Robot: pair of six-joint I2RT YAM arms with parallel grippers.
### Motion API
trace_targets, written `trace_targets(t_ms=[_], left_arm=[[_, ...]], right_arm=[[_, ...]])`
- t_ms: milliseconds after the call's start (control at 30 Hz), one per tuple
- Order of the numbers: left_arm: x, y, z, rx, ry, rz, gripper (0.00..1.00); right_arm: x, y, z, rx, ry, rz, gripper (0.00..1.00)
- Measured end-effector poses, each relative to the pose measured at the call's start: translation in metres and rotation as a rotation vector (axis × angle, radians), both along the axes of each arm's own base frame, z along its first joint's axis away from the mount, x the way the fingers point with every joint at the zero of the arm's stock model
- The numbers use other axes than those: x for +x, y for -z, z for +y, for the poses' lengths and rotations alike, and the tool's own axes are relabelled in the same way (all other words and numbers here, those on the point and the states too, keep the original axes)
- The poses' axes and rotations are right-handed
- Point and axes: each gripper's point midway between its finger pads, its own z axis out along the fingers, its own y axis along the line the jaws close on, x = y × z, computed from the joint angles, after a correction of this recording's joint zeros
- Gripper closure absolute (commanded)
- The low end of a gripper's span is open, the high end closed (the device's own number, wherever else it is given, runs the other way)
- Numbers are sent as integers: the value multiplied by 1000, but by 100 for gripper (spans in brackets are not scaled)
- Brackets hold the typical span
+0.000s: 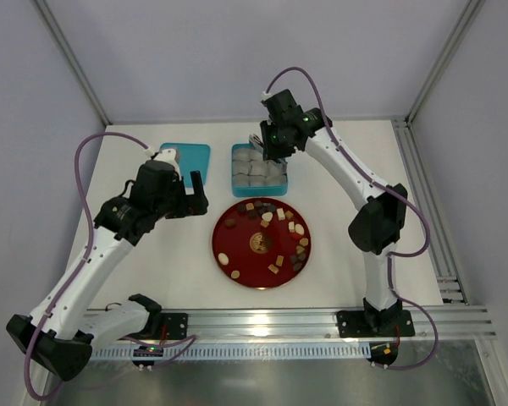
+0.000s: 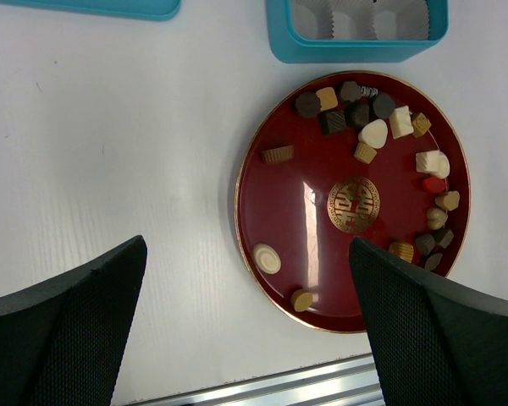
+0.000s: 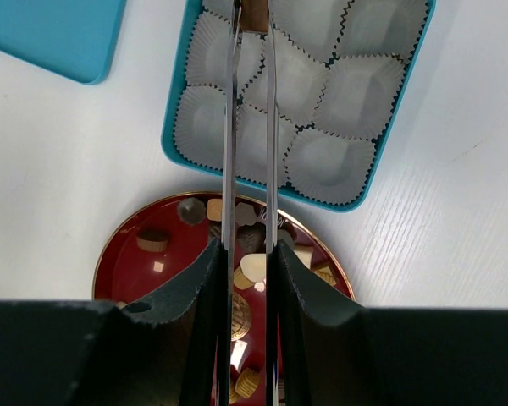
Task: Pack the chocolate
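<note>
On white table (image 1: 330, 254): teal box (image 1: 258, 191), lid (image 1: 190, 161), red plate (image 1: 244, 245).
Paper cups (image 1: 258, 169) fill box; lid left of it; metal tongs (image 3: 230, 127) over box.

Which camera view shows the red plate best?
The left wrist view: the red plate is large there and almost wholly visible. The top view shows it whole but small. The right wrist view shows only part, behind the right pincer and metal tongs.

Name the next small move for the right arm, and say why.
Probably lower the tongs and let go: the right pincer squeezes them on a brown chocolate poised over the paper cups in the blue box, and every cup in view looks empty.
</note>
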Motion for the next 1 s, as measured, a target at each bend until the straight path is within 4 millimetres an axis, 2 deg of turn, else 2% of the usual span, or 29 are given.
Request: trace_targets(t_ms=[233, 567, 1000], left_arm=[[0, -2, 1, 11, 7, -3, 0], [-2, 0, 4, 22, 2, 4, 0], [-3, 2, 6, 32, -4, 12, 0]], right_arm=[[18, 30, 10, -17, -14, 8, 84], [38, 45, 23, 8, -13, -30, 84], [40, 67, 33, 9, -22, -28, 84]])
